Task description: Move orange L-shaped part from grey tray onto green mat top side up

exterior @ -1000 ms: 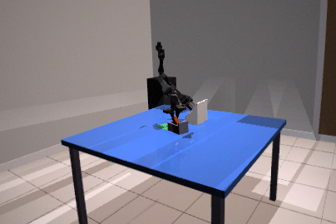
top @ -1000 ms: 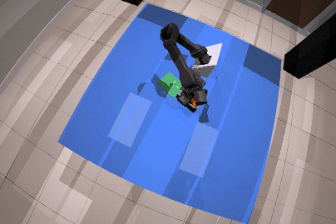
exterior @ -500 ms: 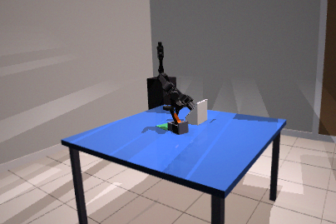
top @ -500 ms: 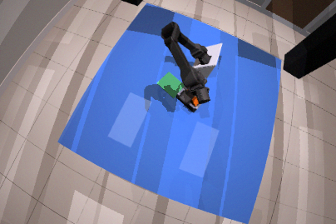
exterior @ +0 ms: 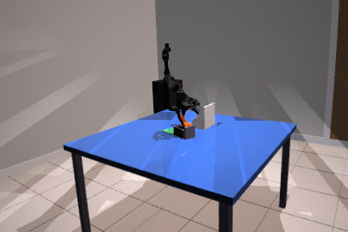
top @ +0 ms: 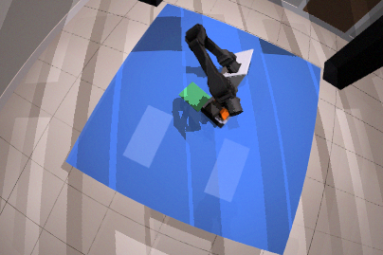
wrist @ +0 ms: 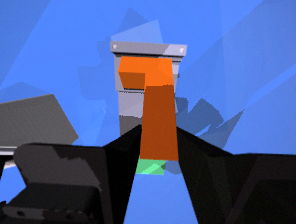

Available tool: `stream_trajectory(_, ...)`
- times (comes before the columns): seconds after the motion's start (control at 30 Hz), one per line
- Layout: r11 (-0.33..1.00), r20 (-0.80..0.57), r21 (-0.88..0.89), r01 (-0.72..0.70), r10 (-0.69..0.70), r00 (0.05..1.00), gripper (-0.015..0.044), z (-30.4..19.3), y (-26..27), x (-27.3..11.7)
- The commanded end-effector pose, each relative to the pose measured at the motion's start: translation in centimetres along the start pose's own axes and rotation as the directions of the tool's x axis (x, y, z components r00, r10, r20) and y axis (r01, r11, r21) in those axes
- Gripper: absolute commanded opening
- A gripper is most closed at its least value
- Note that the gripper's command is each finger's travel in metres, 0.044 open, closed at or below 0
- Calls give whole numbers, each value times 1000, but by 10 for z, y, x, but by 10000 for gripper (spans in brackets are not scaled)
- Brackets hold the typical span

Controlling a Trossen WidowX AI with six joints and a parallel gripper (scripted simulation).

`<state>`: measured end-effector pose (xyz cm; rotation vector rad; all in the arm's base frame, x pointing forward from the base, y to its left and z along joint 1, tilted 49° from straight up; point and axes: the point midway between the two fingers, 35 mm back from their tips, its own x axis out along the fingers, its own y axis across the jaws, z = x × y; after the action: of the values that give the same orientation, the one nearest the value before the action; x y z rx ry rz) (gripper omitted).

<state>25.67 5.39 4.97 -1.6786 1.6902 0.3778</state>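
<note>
Gripping the orange L-shaped part [top: 225,114] [exterior: 185,121] [wrist: 159,117] by its straight end w/ the black two-fingered claw [top: 226,109] [exterior: 183,116] [wrist: 157,129], tilted w/ L-end lowest, over the grey rectangular pocketed tray [top: 211,109] [exterior: 188,133] [wrist: 148,49] on the blue flat-topped bench [top: 156,204] [exterior: 151,155] [wrist: 225,30], nr the flat green mat [top: 191,92] [exterior: 168,130] [wrist: 151,167], contact w/ tray unclear.

My pinched part [top: 224,114] [exterior: 185,121] [wrist: 159,120] looks like smooth, matt plastic — the blue tabletop [top: 156,175] [exterior: 172,155] [wrist: 220,30] smooth too, with a slight gloss.
</note>
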Motion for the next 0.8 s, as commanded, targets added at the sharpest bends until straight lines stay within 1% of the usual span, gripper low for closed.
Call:
stream_trajectory(0.0,1000,6,7,1,-1,1000,0,1,-1,-8)
stream_trajectory(0.23,1000,6,7,1,-1,1000,0,1,-1,-19)
stream_trajectory(0.47,1000,6,7,1,-1,1000,0,0,-1,-20)
stream_trajectory(0.77,1000,5,6,1,-1,1000,0,-29,1,-17)
